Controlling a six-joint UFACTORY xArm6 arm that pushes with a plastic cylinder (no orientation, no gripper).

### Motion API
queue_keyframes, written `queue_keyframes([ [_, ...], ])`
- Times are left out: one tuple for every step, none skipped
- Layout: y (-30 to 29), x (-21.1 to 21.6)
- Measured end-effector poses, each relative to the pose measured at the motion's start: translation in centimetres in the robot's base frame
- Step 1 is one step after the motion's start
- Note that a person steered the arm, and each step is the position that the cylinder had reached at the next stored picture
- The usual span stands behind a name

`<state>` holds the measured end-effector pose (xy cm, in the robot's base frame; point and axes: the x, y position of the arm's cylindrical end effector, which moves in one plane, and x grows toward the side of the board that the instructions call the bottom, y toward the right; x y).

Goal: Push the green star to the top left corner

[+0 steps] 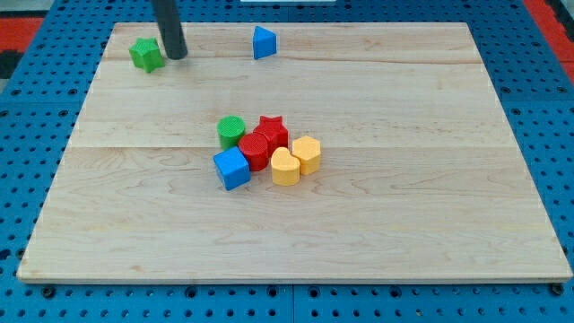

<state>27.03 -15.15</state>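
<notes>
Item: green star [146,54], lying near the top left corner of the wooden bench [404,224], a little short of the corner itself.

Item: my tip [177,56], the lower end of the dark rod, standing just beside the star on the view's right, touching it or very nearly so. There is no gripper on this arm, so nothing is clenched or released; the rod only pushes.

Item: blue block [264,42], wedge-like, along the top edge, well apart from the star.

Item: central cluster, packed together: green cylinder [231,131], red star [272,131], red cylinder [255,151], blue cube [232,168], and two yellow blocks [296,161] of rounded shape.

Handling note: the task looks nearly done. To finish well, I would judge a short push leftward and slightly toward the top, kept through the star's middle so it does not spin off, stopping before the bench edge.

Markings: no brand, label or writing can be read anywhere.
</notes>
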Motion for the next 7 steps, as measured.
queue_keyframes([
  [-1.7,4.5],
  [-6.8,2.9],
  [-7.9,-0.7],
  [-4.9,1.3],
  [-2.8,3.2],
  [-2.8,3.2],
  [-0.2,5.1],
])
